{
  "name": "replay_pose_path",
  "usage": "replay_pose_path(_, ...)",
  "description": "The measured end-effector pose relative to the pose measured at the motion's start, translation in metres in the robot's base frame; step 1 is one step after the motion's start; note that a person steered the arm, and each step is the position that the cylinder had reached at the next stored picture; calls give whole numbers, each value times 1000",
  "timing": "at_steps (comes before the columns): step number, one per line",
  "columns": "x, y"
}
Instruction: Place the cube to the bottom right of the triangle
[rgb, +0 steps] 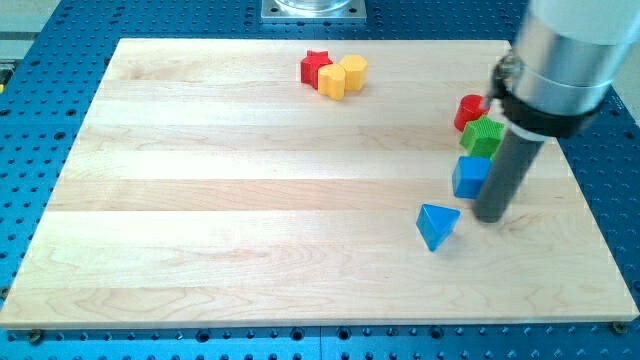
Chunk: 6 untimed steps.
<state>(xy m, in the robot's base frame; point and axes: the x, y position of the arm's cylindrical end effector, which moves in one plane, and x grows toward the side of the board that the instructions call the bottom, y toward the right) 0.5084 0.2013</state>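
— What's nearest you on the board?

— The blue triangle (437, 225), lying on the wooden board (250, 220) toward the right side, closest to the near edge. Just right of it, and slightly farther, is my tip (492, 218), resting on the wood. It sits apart from the triangle, with a narrow strip of bare board between them.

— And the cube?

— The blue cube (470, 177) is a little farther than the triangle and to its right. My rod stands just beside the cube's right face; I can't tell whether they touch.

— How is the arm posed?

— The rod drops straight down, nearly upright, from a broad silver housing with a black collar that enters from the far right corner of the view. The tool is a bare rod, so it grasps nothing and simply rests beside the cube.

— Anything beyond?

— A green block (483, 137) touches the cube's far side, and a red block (470, 111) sits just behind that, partly hidden by the arm. Much farther left, near the far edge, a red star (315, 67) and two yellow blocks (342, 76) huddle together.
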Motion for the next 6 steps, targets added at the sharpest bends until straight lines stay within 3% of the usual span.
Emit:
replay_pose_path(1,-6,11)
replay_pose_path(3,-6,-93)
replay_pose_path(4,-53,-97)
replay_pose_path(6,-70,-20)
